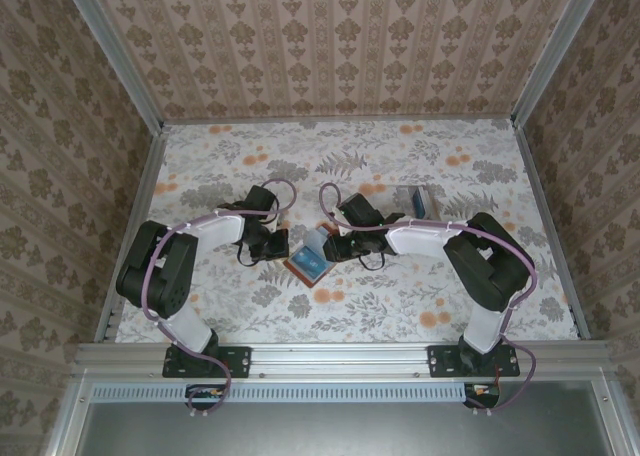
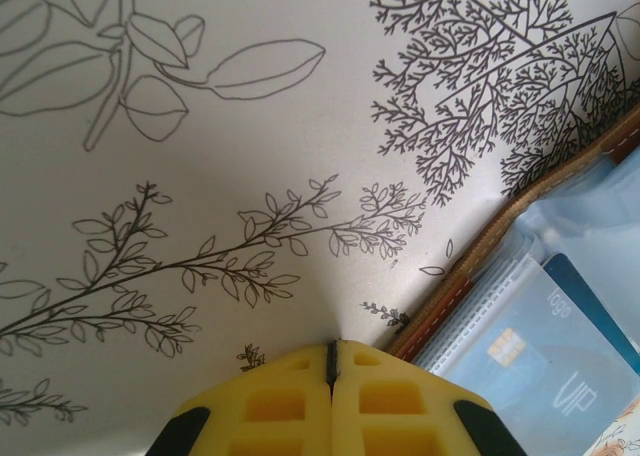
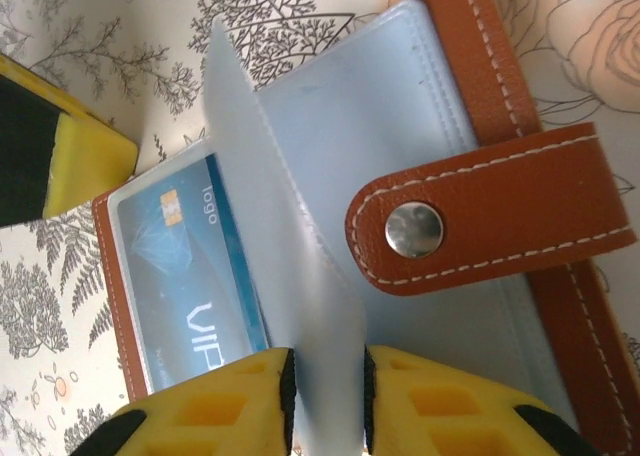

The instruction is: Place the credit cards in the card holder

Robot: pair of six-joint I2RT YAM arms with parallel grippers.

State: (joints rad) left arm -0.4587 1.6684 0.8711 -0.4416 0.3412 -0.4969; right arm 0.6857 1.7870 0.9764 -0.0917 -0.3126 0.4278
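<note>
The card holder (image 1: 308, 264) lies open on the cloth between both arms, its brown leather (image 3: 485, 66) and clasp tab (image 3: 480, 211) facing up. A blue credit card (image 3: 190, 276) sits inside a clear pocket on its left half (image 2: 545, 366). My right gripper (image 3: 325, 371) is closing on a translucent pocket leaf (image 3: 300, 236), which stands up from the holder. My left gripper (image 2: 333, 344) is shut with nothing in it, its tip on the cloth just beside the holder's stitched edge (image 2: 470, 276). More credit cards (image 1: 420, 200) lie at the back right.
A floral-print cloth (image 1: 400, 306) covers the table. Patterned walls close in the back and both sides. The left gripper's yellow finger (image 3: 60, 151) rests close to the holder's left corner.
</note>
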